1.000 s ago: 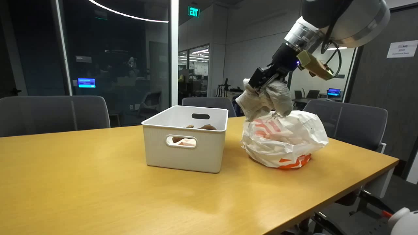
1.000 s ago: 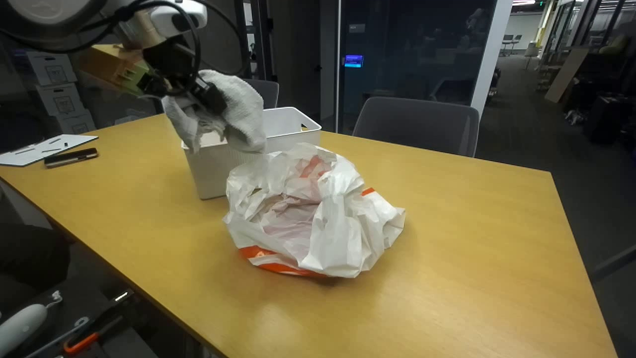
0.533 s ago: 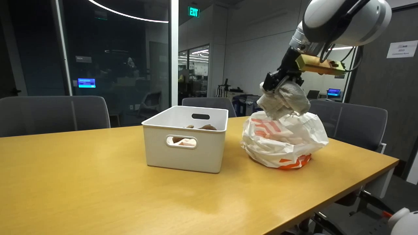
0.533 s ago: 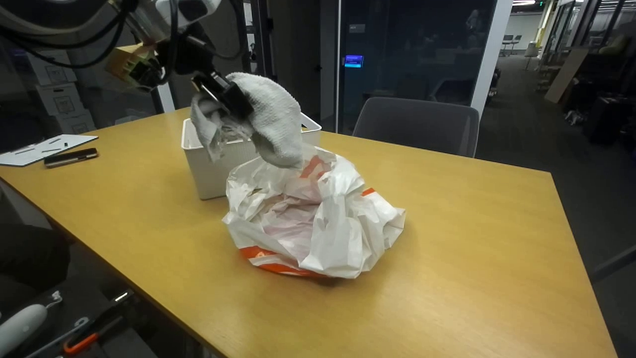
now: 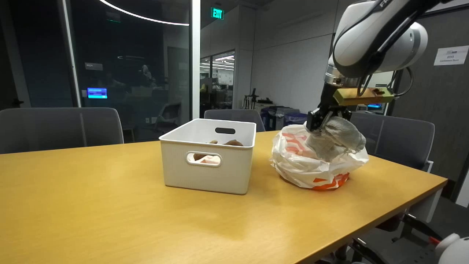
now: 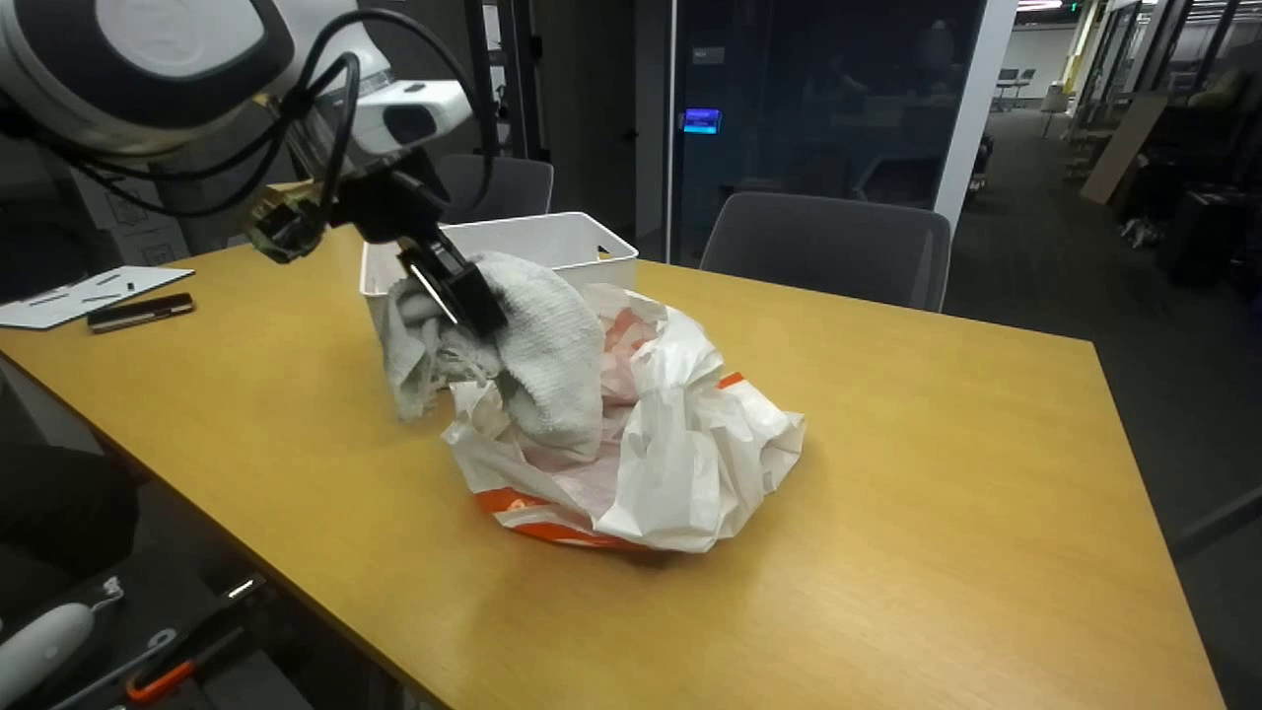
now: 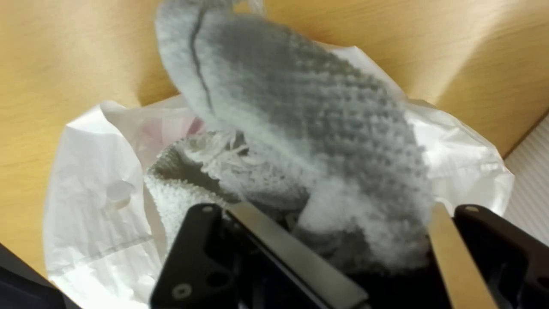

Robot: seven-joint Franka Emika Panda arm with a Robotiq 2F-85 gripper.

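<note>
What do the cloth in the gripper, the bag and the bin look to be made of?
Cloth: probably cotton-type fabric, matte; nubby weave and loose threads show.
Bag: likely thin plastic film, slightly glossy; crinkles and bright highlights.
Bin: seemingly moulded plastic, satin; rounded rim, fine ribs.

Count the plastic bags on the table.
1: the crumpled white plastic bag, beside the white bin; over it, the pincer grips a gray cloth. Part of the bin's inside is hidden, so another could lie there.
</note>
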